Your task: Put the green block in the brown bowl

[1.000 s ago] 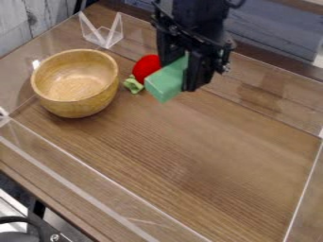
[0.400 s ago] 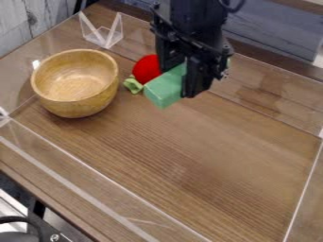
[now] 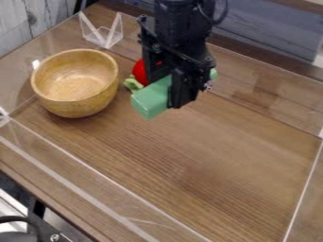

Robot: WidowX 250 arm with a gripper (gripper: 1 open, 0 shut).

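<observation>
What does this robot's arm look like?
It is mostly black and chunky, coming down from the top of the picture. The black fingers at its lower end look dark too, with a few small pale or shiny spots around them. I can't make out any lettering, and the finer shapes are too small to tell.

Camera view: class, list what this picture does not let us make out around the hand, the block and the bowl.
- Green block's upper part: covered by the dark hand in the camera view.
- Block's underside and exact height above the table: not shown from this single high angle.
- Red strawberry toy: partly behind the hand and block.
- Brown bowl's outer far side: hidden by its own rim.
- Black cables at lower left: cut off by the picture's edge.
</observation>
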